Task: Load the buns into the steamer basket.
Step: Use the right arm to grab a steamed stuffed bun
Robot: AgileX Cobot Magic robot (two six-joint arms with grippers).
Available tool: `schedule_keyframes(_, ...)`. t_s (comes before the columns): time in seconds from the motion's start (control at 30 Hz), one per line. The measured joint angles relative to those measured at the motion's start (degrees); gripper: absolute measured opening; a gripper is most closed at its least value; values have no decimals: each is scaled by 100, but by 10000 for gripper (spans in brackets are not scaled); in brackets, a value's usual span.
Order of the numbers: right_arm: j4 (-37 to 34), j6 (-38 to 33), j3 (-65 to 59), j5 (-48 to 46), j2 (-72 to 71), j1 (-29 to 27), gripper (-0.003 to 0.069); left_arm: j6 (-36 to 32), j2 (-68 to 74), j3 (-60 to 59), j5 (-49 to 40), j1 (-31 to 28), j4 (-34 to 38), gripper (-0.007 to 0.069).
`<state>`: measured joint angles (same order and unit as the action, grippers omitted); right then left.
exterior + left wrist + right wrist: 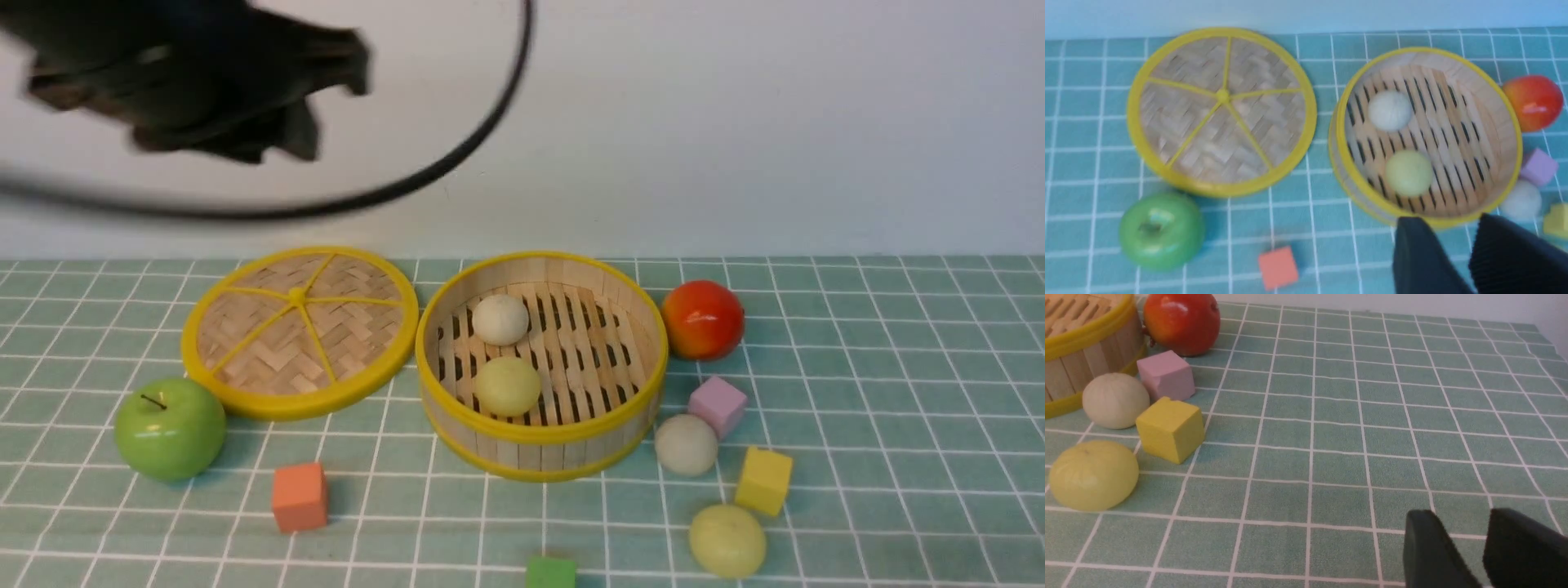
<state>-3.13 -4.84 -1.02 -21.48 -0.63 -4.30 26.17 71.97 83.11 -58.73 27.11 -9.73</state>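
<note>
Lid (299,331), green apple (170,428), orange cube (300,496), red apple (702,319) on tiled cloth (898,408).

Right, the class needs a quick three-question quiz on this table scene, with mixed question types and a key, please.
1. How many buns lie inside the steamer basket?
2. True or false: the lid covers the basket.
3. Which sits nearest the green apple? A orange cube, B purple cube, C yellow cube.
Key: 1. Two. 2. False; the lid lies beside it. 3. A.
</note>
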Motion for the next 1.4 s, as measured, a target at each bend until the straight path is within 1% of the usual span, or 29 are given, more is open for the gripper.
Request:
schedule_keyframes(0.03,0,0,0,0,0,0,240,0,-400,-398,93,0,0,154)
schedule_keyframes(0.07,0,0,0,0,0,0,240,0,-481,-479,111,0,0,147)
schedule_keyframes(0.1,0,0,0,0,0,0,240,18,-1142,-1154,302,0,0,96)
schedule_keyframes(0.17,0,0,0,0,0,0,240,102,-1893,-2021,543,0,0,41)
schedule_keyframes(0.23,0,0,0,0,0,0,240,327,-2682,-2848,847,0,-6,-6)
schedule_keyframes(0.37,0,0,0,0,0,0,240,847,-3830,-4020,1272,0,-6,-13)
schedule_keyframes(0.47,0,0,0,0,0,0,240,999,-4314,-4592,1440,0,-6,-13)
schedule_keyframes(0.57,0,0,0,0,0,0,240,1048,-4674,-4857,1468,0,5,-13)
schedule_keyframes(0.73,0,0,0,0,0,0,240,1060,-5066,-4884,1522,0,65,-13)
schedule_keyframes(1.17,0,0,0,0,0,0,240,1060,-5086,-4887,1528,0,30,-13)
schedule_keyframes(1.27,0,0,0,0,0,0,240,1060,-5086,-5043,1743,0,-246,-13)
schedule_keyframes(1.33,0,0,0,0,0,0,240,1060,-5187,-5308,2080,-17,-462,-13)
schedule_keyframes(1.4,0,0,0,0,0,0,240,1017,-5350,-5517,2369,-128,-477,-13)
